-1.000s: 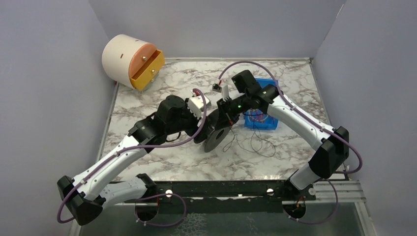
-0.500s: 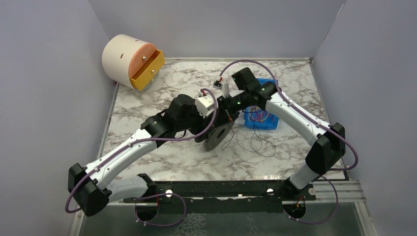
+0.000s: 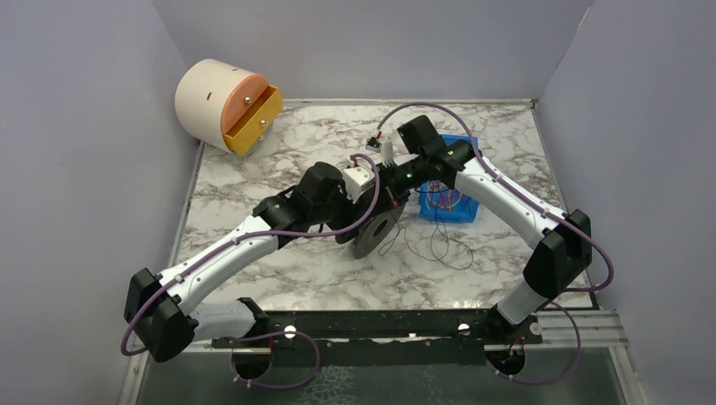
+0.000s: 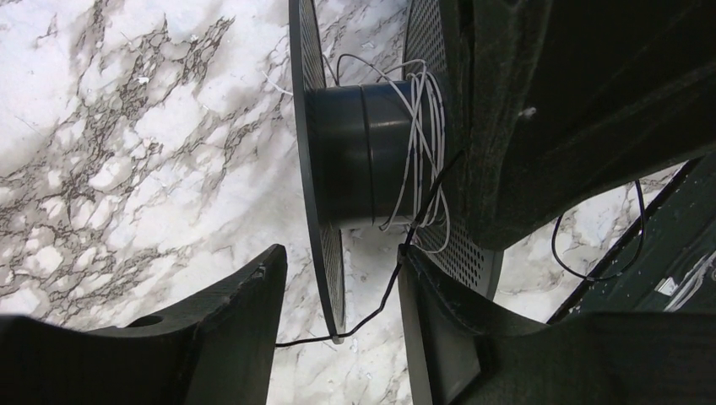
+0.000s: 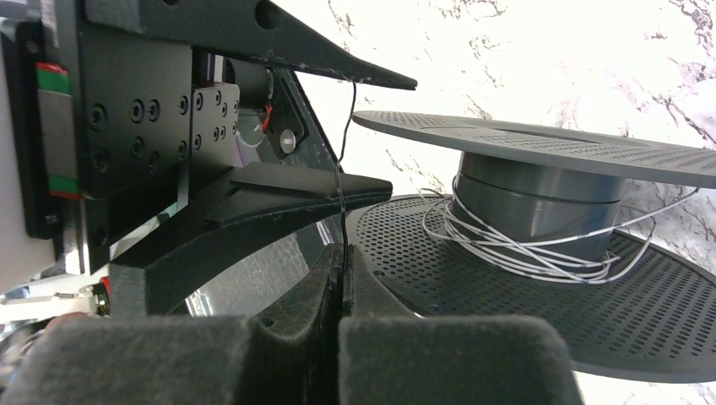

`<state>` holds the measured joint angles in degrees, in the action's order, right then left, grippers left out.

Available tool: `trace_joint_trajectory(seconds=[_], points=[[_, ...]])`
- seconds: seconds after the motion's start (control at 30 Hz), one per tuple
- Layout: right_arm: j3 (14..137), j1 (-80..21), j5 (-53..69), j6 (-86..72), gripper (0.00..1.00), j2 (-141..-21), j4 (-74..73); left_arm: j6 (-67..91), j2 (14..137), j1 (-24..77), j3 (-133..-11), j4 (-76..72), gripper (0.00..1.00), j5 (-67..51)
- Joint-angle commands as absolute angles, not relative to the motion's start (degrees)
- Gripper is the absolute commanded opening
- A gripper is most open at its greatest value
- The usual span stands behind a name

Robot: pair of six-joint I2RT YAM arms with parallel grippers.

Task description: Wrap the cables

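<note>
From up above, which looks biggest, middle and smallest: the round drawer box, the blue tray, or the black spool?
1. the round drawer box, clearly biggest
2. the blue tray
3. the black spool
The arms hide part of the tray and the spool, so the order of those two is unsure.

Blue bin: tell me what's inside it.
Thin tangled cables, red among them, lie in the bin's near half; the right arm covers its far half, hiding anything there.

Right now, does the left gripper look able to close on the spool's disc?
Probably yes. The left gripper stands open with one disc of the spool edge-on between its fingers; only the thin black cable crosses that gap.
</note>
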<state>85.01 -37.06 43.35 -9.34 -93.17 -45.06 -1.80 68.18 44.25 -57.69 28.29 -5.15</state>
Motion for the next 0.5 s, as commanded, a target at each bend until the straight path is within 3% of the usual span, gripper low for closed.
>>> trace_joint_trajectory(seconds=[0.0, 0.23, 0.47], points=[[84.9, -37.2, 42.8, -11.0, 0.01, -94.0, -43.3, -1.9, 69.2, 44.0, -57.4, 26.6, 0.52, -4.6], [84.5, -37.2, 38.8, -11.3, 0.01, -95.4, -43.7, -1.4, 70.1, 43.8, -57.3, 26.5, 0.49, -3.9], [84.7, -37.2, 34.8, -11.6, 0.01, -95.9, -44.2, -1.3, 68.4, 43.9, -56.8, 26.0, 0.58, -4.4]])
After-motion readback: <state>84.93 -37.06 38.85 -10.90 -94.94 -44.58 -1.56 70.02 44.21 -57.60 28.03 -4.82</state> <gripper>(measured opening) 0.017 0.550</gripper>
